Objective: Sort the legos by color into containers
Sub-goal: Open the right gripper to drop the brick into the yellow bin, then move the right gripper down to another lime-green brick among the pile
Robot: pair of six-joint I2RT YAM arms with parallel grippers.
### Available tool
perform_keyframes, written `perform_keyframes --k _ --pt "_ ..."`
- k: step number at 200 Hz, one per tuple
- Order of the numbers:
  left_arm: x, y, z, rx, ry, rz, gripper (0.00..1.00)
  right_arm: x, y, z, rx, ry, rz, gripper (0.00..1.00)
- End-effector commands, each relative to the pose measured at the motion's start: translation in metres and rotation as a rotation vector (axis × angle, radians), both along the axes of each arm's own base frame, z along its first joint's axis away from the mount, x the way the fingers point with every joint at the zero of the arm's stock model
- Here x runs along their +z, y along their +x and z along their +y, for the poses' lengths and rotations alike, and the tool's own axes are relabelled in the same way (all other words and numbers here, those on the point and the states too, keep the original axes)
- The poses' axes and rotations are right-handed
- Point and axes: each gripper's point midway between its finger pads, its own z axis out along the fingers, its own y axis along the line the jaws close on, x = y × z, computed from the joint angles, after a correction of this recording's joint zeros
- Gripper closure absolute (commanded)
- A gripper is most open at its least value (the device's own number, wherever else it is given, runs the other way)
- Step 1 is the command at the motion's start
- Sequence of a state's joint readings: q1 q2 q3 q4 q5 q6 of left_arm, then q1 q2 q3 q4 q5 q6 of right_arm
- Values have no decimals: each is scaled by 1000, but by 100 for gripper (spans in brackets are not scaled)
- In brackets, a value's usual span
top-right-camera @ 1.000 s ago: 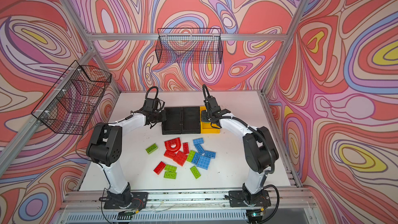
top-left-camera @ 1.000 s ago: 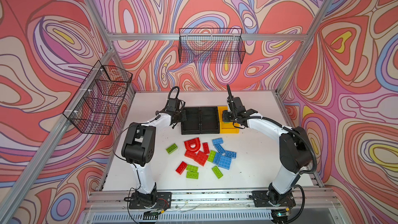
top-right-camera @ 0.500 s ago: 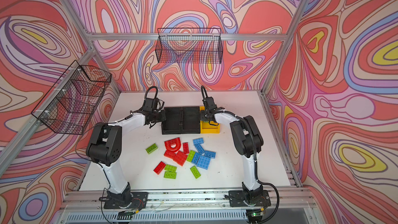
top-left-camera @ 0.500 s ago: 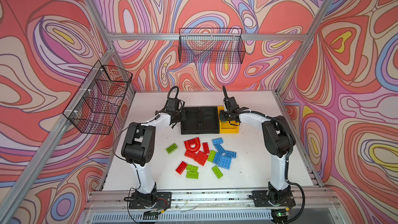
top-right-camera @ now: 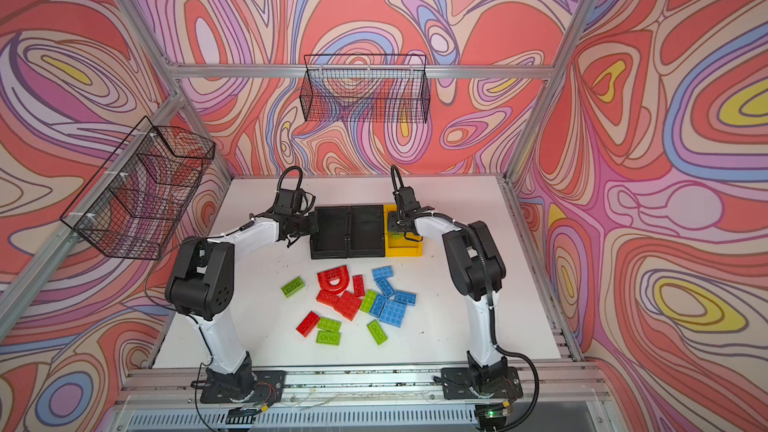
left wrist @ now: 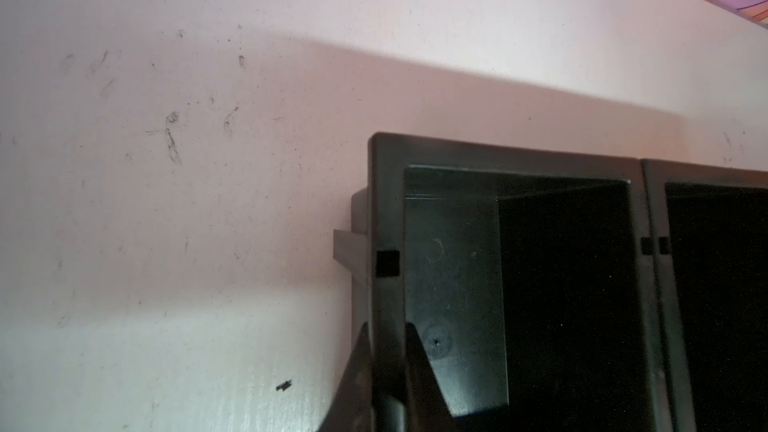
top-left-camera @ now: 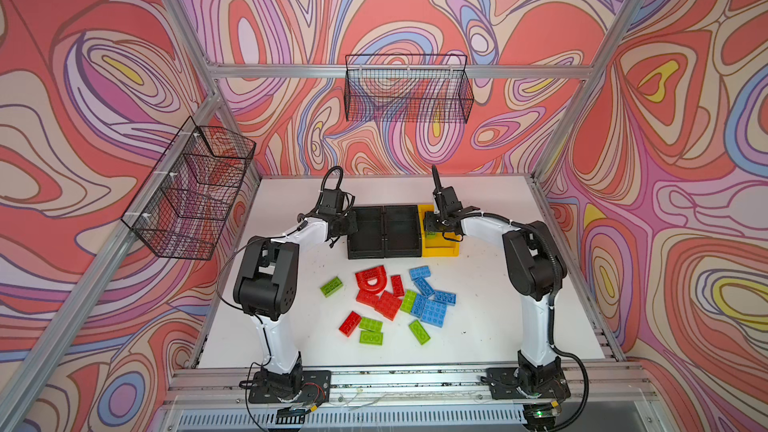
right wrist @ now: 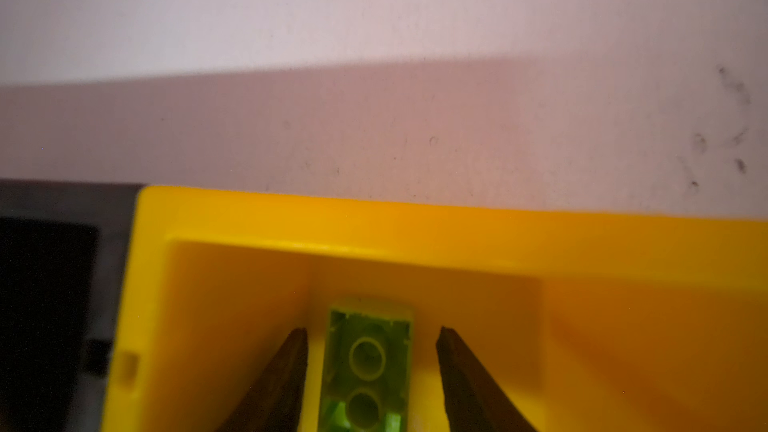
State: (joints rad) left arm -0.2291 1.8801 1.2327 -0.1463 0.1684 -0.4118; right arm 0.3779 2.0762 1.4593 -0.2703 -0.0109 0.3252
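**Green brick lies free in the yellow bin, fingers parted on either side**

Green is the colour in play. A green brick (right wrist: 368, 367) lies inside the yellow bin (right wrist: 415, 218), hollow side up, directly between the fingers of the right gripper (right wrist: 372, 331). Those fingers stand apart with a clear gap on each side, so nothing is held. The brick's long axis runs the same way as the fingers, and its far end sits close to the bin's wall. The wrist view is soft, so I cannot be sure that it rests flat on the floor.

Drawing out probably calls for a straight lift, because the yellow walls close in on both fingers.

The left gripper (left wrist: 386, 340) is clamped on the outer wall of the outer black bin (left wrist: 498, 155), one finger inside and one outside, apparently steadying the row. That bin looks empty, and so does the middle black bin (top-left-camera: 401, 226).

All three bins sit toward the far edge of the table (top-left-camera: 498, 326). The loose bricks (top-left-camera: 388, 304) are scattered in the middle, nearer the front edge. The blue bricks (top-left-camera: 434, 311) lie on the right arm's side of the pile, with the red arch (top-left-camera: 369, 280) beyond them. One green piece (top-left-camera: 408, 300) is wedged between red and blue neighbours, which would crowd a grasp.
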Motion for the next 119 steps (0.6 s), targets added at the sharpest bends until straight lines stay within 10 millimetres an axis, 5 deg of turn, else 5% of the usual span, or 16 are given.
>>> perform_keyframes --k 1,47,119 --pt "5 -6 -13 -40 -30 18 92 72 -9 10 79 29 -116 46" --pt "4 -8 -10 -39 -7 19 92 116 -74 -6 55 38 -135 44" --pt "-3 -9 -9 -42 -3 34 92 69 -249 67 382 -8 22 41"
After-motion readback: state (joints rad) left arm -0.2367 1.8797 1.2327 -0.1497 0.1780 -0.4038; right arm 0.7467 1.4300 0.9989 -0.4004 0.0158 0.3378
